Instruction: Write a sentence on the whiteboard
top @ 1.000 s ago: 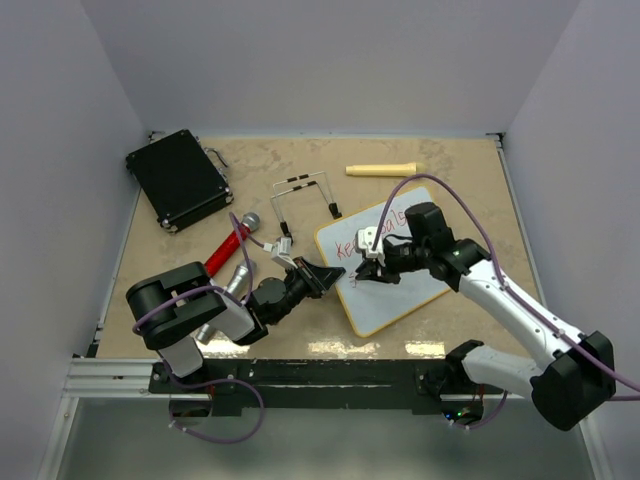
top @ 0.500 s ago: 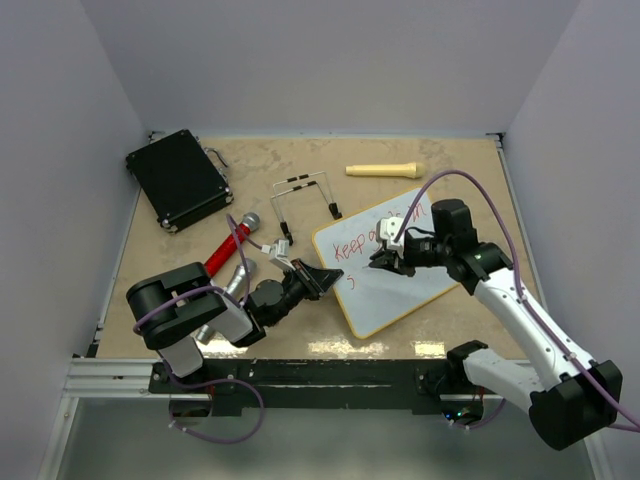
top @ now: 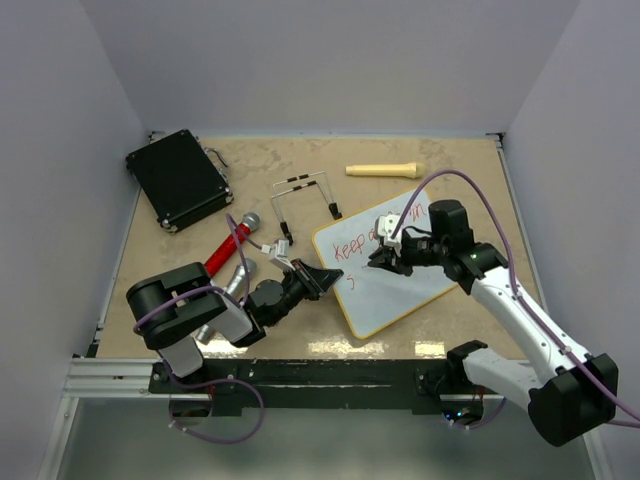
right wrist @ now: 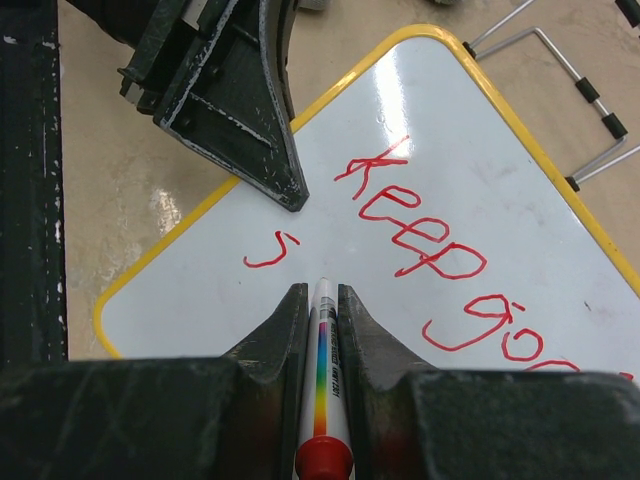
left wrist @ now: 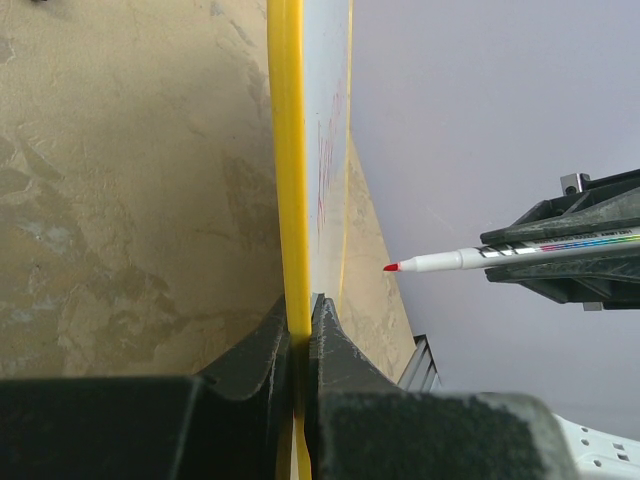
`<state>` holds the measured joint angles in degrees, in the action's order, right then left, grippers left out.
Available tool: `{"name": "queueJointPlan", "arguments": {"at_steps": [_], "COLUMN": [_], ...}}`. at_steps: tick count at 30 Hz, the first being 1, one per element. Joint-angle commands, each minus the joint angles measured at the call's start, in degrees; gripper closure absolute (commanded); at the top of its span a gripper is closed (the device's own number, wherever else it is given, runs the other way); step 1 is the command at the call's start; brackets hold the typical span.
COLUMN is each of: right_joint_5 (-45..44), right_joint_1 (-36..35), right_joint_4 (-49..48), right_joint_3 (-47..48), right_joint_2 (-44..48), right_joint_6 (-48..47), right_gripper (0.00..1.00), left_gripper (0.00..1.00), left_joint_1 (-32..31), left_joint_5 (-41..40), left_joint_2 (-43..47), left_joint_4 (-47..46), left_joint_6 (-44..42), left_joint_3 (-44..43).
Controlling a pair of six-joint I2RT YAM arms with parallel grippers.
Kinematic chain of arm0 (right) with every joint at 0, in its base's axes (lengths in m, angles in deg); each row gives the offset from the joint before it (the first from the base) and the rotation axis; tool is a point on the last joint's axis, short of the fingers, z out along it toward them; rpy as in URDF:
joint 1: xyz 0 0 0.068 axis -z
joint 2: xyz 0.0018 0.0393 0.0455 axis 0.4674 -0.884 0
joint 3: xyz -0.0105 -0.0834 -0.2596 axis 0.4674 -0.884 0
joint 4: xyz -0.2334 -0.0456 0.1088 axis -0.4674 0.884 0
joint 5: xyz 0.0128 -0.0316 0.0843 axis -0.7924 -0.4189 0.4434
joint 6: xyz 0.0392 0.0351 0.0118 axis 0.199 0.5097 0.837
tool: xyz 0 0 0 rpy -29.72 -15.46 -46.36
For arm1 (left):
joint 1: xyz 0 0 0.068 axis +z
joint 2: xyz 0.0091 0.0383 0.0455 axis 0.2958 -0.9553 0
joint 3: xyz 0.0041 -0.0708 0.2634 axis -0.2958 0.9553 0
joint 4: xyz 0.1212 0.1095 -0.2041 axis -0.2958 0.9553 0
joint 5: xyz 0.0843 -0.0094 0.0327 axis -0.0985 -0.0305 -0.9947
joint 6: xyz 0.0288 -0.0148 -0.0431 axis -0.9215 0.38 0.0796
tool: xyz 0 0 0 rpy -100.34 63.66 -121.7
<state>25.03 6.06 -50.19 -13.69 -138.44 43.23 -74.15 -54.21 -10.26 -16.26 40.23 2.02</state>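
Bright, even overhead light, soft shadows, pale glare on the whiteboard [right wrist: 440,120], wrist-view foregrounds slightly soft

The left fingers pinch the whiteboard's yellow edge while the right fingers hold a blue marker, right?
No, the marker has a red tip, not blue, as the left wrist view shows. The left fingers do pinch the whiteboard edge while the right fingers hold the marker.

Count: 2 arms (left arm [top: 190,310], right arm [top: 520,310]), 2 end effectors (left end effector [top: 338,272], right end effector [top: 377,258]). 1 whiteboard [top: 385,295], 1 marker [right wrist: 322,400]. Red writing [right wrist: 430,250] on 2 lines, lower line just 1 stroke. On the surface [top: 460,180]: 1 black case [top: 178,178], 1 beige handle [top: 383,169], 1 wire frame [top: 305,195], 1 red-handled tool [top: 224,250], 1 silver cylinder [top: 234,283] beside it.
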Motion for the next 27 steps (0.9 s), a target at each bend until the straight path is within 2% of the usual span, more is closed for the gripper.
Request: {"name": "queueJointPlan", "arguments": {"at_steps": [1,16,23,27], "right_joint_5": [-0.9,-6.2,-6.3,-3.7], "right_joint_1": [-1.5,-4.1,-4.6,-4.6], "right_joint_4": [-3.8,-9.4,-6.8,-5.5], "right_joint_3": [-0.6,-2.3,-1.7,-0.9], "right_joint_2": [-1.9,-4.4,-5.1,-1.8], "right_joint_6": [2.1,6.0,4.3,3.4], "right_gripper": [1.0,1.0,1.0,1.0], "left_gripper": [1.0,1.0,1.0,1.0], "left_joint_1": [0.3,0.4,0.4,0.3], "left_joint_5": [0.5,1.1,1.1,1.1], "left_joint_2": [-1.6,-2.0,-1.7,-1.8], "left_joint_4": [-16.6,-16.4,-16.4,-16.4], "left_joint_6": [-6.7,-6.8,-6.9,-6.9], "left_joint_3": [1.0,0.3,0.5,0.6]}}
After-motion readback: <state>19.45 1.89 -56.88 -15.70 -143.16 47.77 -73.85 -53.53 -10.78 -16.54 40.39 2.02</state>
